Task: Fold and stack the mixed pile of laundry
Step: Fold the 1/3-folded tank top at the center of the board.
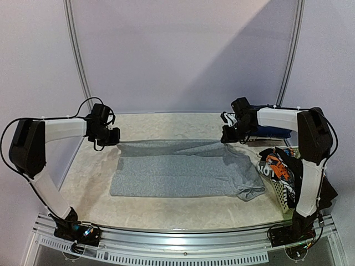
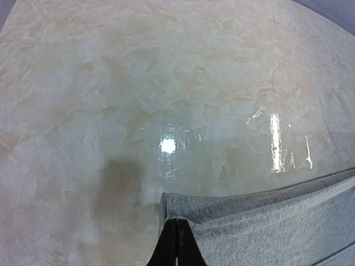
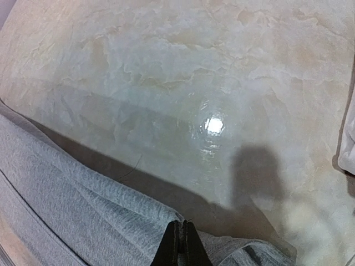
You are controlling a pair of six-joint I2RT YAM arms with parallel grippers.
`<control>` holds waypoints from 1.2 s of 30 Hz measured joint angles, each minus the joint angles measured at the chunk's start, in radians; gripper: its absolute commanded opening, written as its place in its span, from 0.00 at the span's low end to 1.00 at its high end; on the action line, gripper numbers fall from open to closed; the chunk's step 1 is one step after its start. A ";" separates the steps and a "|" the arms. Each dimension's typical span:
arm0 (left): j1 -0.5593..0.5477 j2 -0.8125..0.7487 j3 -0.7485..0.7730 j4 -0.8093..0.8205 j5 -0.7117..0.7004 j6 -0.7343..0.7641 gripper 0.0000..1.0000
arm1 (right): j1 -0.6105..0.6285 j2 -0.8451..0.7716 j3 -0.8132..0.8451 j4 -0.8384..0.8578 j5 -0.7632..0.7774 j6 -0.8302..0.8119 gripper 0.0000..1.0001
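My left claw [image 1: 109, 137] and right claw [image 1: 228, 134] are each clamped on a far corner of the grey shirt [image 1: 177, 174], edge raised. Shirt spans the surface [image 1: 89, 194] middle; laundry pile [image 1: 277, 166] at right edge.

Grey shirt [image 1: 183, 172]: was heather grey, fine mottled weave, no print. Table [image 1: 166, 213]: was cream-beige, marbled, pale veins. Basket [image 1: 282, 198]: was white, lattice pattern. Printed garment [image 1: 275, 166]: showed orange, black, white. Navy piece [image 1: 273, 131]: was dark blue, plain. Black cloth [image 1: 329, 195]: was plain. Left gripper [image 2: 177, 235] and right gripper [image 3: 181, 235]: were black. Left arm [image 1: 64, 128] and right arm [image 1: 277, 116]: were white, black joints.
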 measured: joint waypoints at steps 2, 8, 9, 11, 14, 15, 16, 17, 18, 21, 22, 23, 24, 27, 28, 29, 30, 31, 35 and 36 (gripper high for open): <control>-0.001 -0.018 -0.026 0.009 -0.003 -0.006 0.00 | 0.009 -0.032 -0.030 0.026 0.018 -0.008 0.05; -0.004 -0.083 -0.087 0.025 -0.010 -0.014 0.00 | 0.034 -0.072 -0.059 0.104 0.066 -0.042 0.05; -0.004 -0.091 -0.094 0.029 -0.012 -0.014 0.00 | 0.037 -0.072 -0.061 0.115 0.072 -0.049 0.05; -0.005 -0.109 -0.108 0.035 -0.015 -0.015 0.00 | 0.045 -0.072 -0.073 0.127 0.088 -0.058 0.05; -0.008 -0.129 -0.131 0.046 -0.018 -0.018 0.00 | 0.058 -0.073 -0.095 0.132 0.121 -0.072 0.05; -0.010 -0.132 -0.138 0.049 -0.018 -0.019 0.00 | 0.064 -0.075 -0.107 0.135 0.133 -0.078 0.05; -0.013 -0.136 -0.148 0.056 -0.019 -0.021 0.00 | 0.072 -0.079 -0.122 0.138 0.146 -0.082 0.05; -0.018 -0.139 -0.159 0.060 -0.019 -0.023 0.00 | 0.077 -0.085 -0.137 0.141 0.153 -0.085 0.05; -0.023 -0.142 -0.171 0.064 -0.021 -0.025 0.00 | 0.083 -0.094 -0.160 0.148 0.165 -0.089 0.05; -0.035 -0.155 -0.209 0.071 -0.022 -0.030 0.00 | 0.094 -0.138 -0.230 0.159 0.182 -0.093 0.05; -0.039 -0.161 -0.222 0.073 -0.022 -0.032 0.00 | 0.097 -0.153 -0.250 0.167 0.187 -0.093 0.05; -0.042 -0.166 -0.236 0.077 -0.022 -0.034 0.00 | 0.098 -0.163 -0.265 0.175 0.190 -0.093 0.05; -0.046 -0.171 -0.246 0.082 -0.022 -0.034 0.00 | 0.098 -0.175 -0.284 0.189 0.193 -0.093 0.05; -0.058 -0.183 -0.276 0.098 -0.023 -0.041 0.00 | 0.098 -0.195 -0.323 0.223 0.196 -0.093 0.06; -0.063 -0.187 -0.286 0.104 -0.023 -0.044 0.00 | 0.098 -0.196 -0.336 0.234 0.197 -0.092 0.07; -0.067 -0.188 -0.294 0.110 -0.024 -0.048 0.00 | 0.098 -0.196 -0.348 0.243 0.197 -0.090 0.08; -0.071 -0.190 -0.303 0.113 -0.025 -0.052 0.00 | 0.098 -0.196 -0.360 0.252 0.197 -0.088 0.09; -0.074 -0.192 -0.311 0.117 -0.025 -0.055 0.00 | 0.098 -0.196 -0.371 0.257 0.198 -0.084 0.10; -0.082 -0.196 -0.353 0.137 -0.029 -0.063 0.00 | 0.098 -0.196 -0.409 0.272 0.195 -0.064 0.14; -0.082 -0.196 -0.361 0.139 -0.029 -0.067 0.00 | 0.099 -0.196 -0.416 0.276 0.194 -0.060 0.14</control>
